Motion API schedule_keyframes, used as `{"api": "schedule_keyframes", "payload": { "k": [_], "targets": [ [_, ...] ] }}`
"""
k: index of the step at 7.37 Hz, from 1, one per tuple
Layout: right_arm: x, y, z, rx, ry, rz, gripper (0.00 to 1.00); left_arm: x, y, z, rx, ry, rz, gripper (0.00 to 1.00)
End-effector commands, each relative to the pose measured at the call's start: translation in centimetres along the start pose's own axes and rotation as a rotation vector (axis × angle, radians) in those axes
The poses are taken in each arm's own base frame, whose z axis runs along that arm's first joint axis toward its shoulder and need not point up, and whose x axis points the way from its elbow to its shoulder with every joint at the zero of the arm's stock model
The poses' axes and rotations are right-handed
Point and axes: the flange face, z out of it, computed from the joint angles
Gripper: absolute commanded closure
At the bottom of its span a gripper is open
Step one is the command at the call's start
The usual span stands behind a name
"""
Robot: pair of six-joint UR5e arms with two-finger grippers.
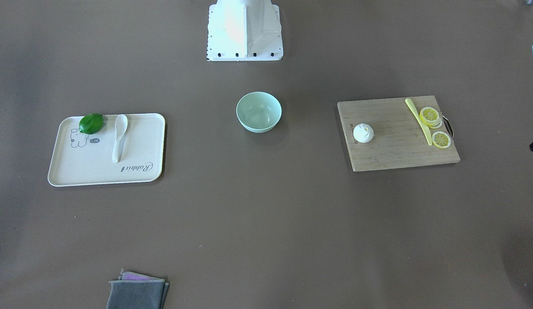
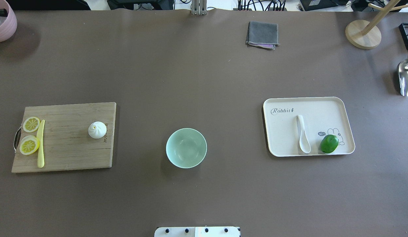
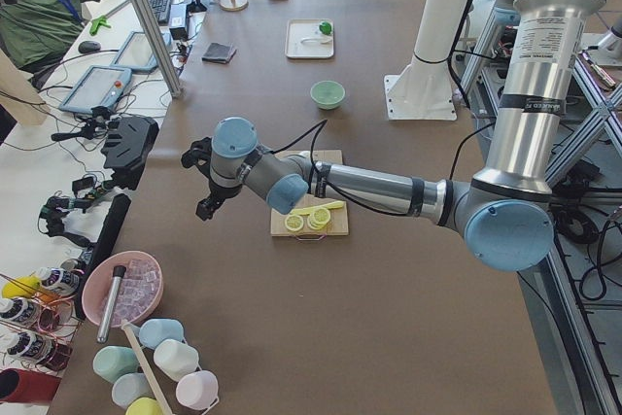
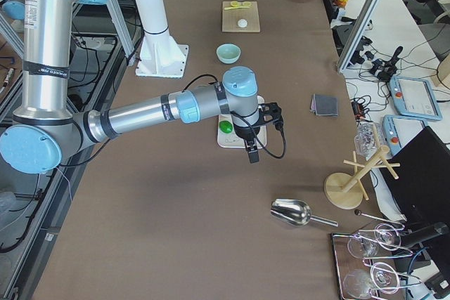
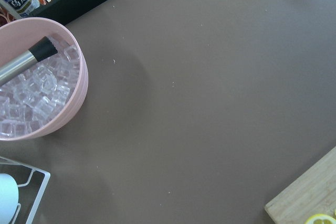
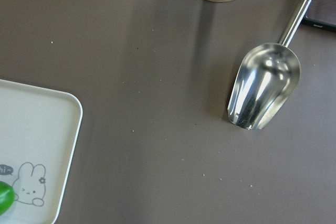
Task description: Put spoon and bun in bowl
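The white spoon [image 1: 119, 137] [image 2: 302, 135] lies on a cream tray [image 2: 322, 112], scoop toward the robot. The white bun [image 1: 363, 133] [image 2: 97, 129] sits on a wooden cutting board [image 2: 69, 151]. The mint-green bowl [image 1: 258, 111] [image 2: 186, 148] stands empty at the table's middle, between them. My left gripper [image 3: 206, 182] hovers past the board's outer end, far from the bun. My right gripper [image 4: 252, 152] hovers just past the tray's outer end. Both show only in the side views, and both are open.
A green fruit [image 2: 329, 144] lies beside the spoon. Lemon slices [image 2: 30, 135] and a yellow knife [image 2: 40, 144] lie on the board. A grey cloth [image 2: 262, 34], a metal scoop [image 6: 262, 85], a wooden stand [image 2: 363, 34] and a pink ice bowl [image 5: 37, 77] sit near the table's edges.
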Motion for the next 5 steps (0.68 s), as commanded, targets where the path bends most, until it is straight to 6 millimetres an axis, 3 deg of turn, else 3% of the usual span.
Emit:
{"api": "schedule_keyframes", "payload": {
  "k": [1, 3, 4, 5],
  "targets": [
    [-6.4, -3.3, 2.8, -0.019, -0.020, 0.058, 0.00, 5.5, -2.8, 4.4, -0.038, 0.072, 0.006, 0.02],
    [-11.0, -3.9, 5.5, -0.007, 0.000, 0.207, 0.00, 9.1, -3.2, 6.3, 0.015, 0.093, -0.119, 0.02],
    [-14.0, -3.8, 7.1, 0.012, -0.011, 0.267, 0.00, 12.6, -3.0, 9.0, 0.046, 0.080, -0.155, 0.01],
    [-16.4, -3.5, 8.1, 0.026, -0.030, 0.320, 0.00, 17.7, -2.8, 11.8, 0.068, 0.112, -0.209, 0.01]
  ]
}}
